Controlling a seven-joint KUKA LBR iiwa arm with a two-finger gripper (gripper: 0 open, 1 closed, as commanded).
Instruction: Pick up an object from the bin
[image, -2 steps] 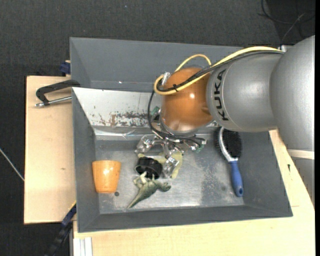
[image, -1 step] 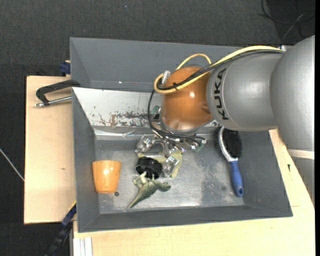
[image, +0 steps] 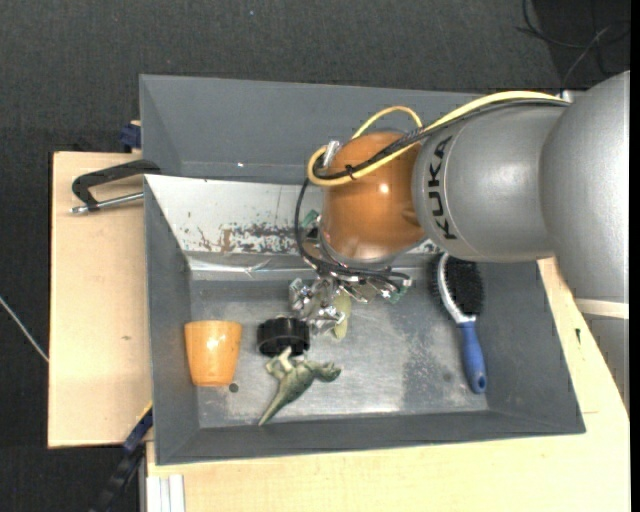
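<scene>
My gripper (image: 318, 306) hangs low in the middle of the bin, under the arm's orange cover. A small black round piece (image: 280, 334) lies just to its lower left, close to the metal tip. Below that a green toy dinosaur (image: 296, 380) lies on the bin floor, its tail pointing to the lower left. A pale yellowish bit (image: 342, 322) shows right beside the gripper's tip; whether it is touched I cannot tell.
An orange cup (image: 212, 352) lies on its side at the left of the bin floor. A black hairbrush with a blue handle (image: 464, 322) lies along the right side. The arm covers the bin's back right.
</scene>
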